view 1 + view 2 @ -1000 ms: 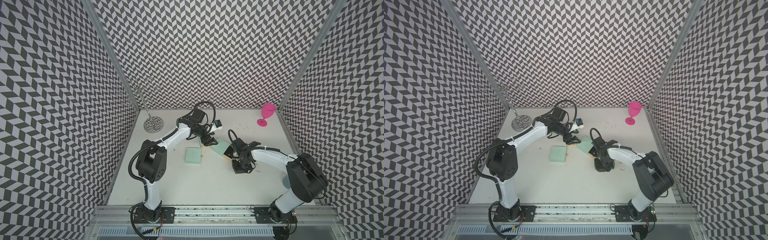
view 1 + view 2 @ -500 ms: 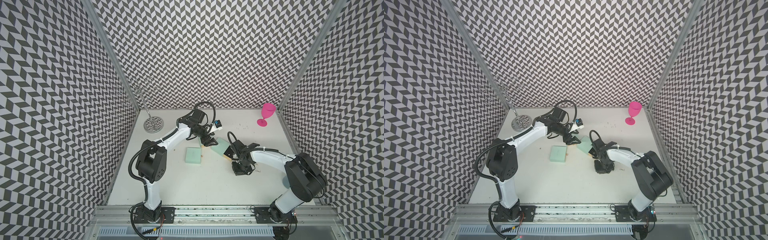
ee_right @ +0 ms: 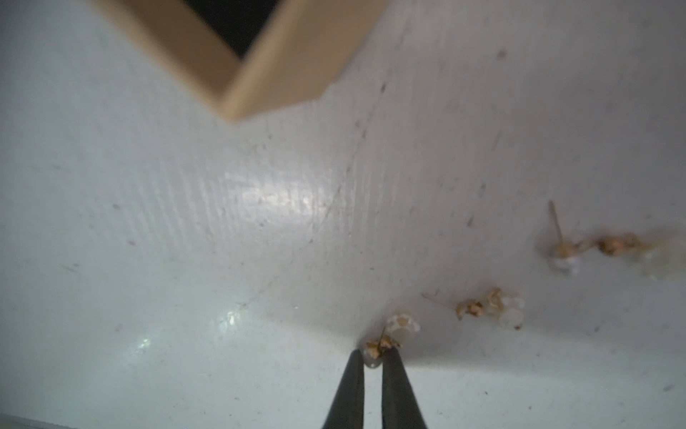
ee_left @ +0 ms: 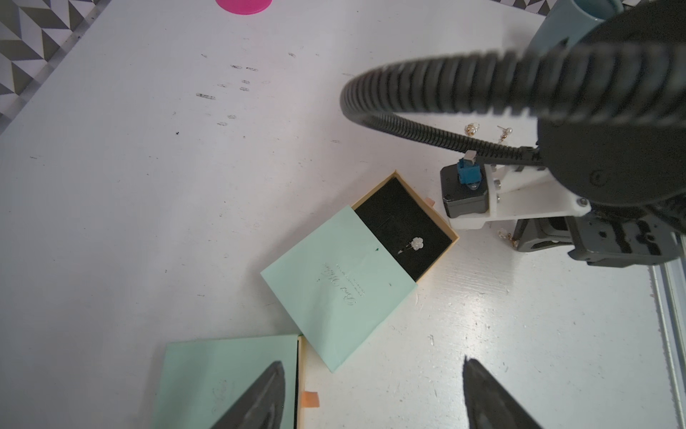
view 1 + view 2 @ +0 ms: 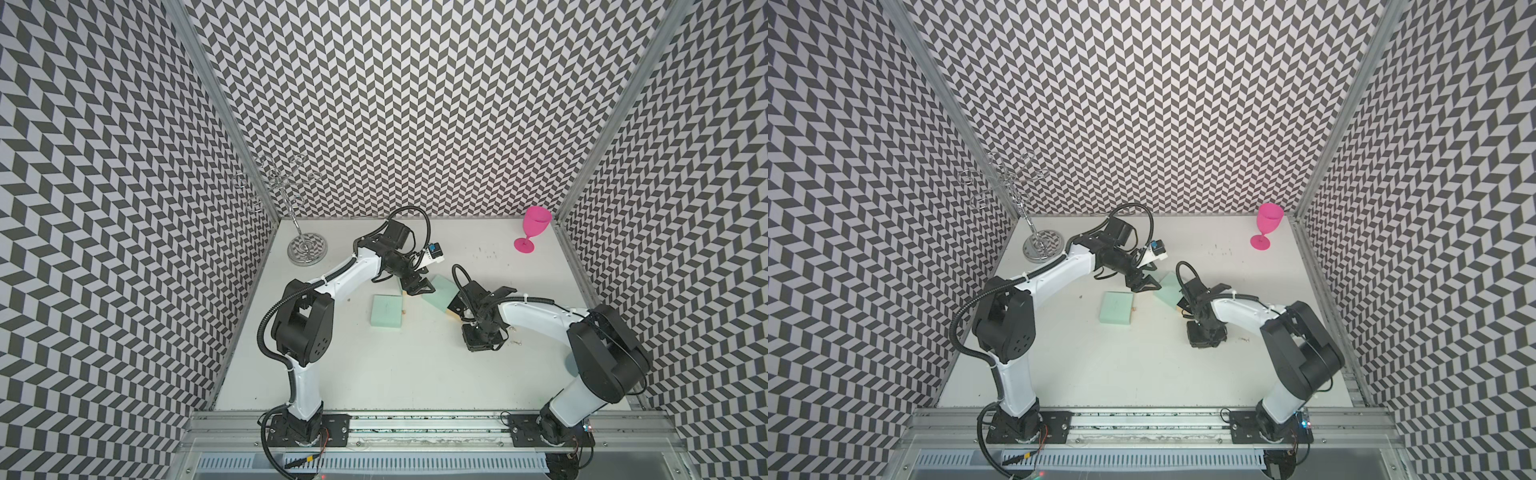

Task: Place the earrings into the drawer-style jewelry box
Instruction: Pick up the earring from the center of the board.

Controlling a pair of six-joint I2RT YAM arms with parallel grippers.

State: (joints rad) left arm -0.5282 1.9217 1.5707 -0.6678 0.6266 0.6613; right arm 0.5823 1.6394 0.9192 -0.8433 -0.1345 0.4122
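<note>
- The right gripper (image 3: pixel 373 358) stands tip-down on the worktop (image 3: pixel 185 260). Its fingers (image 3: pixel 352 382) are nearly together and look clenched on the gold part of the nearest earring (image 3: pixel 378 345). How firm the grip is, I cannot tell.
- That earring's white end sticks out past the fingertips, so its length runs on from them, not across.
- Other loose earrings (image 3: pixel 490 308) lie just beside it on the worktop.
- The jewelry box has its black-lined drawer (image 4: pixel 404 223) pulled out of the mint sleeve (image 4: pixel 334 286), with one flower earring (image 4: pixel 417 243) already inside. Its open end lies near, ahead of the right fingers.
- The left gripper (image 4: pixel 371 362) hovers with fingers released by the sleeve end and a second mint box (image 4: pixel 222 371).
- The right arm is nearer, so the move is likely a short lift and carry forward over the drawer rim.
</note>
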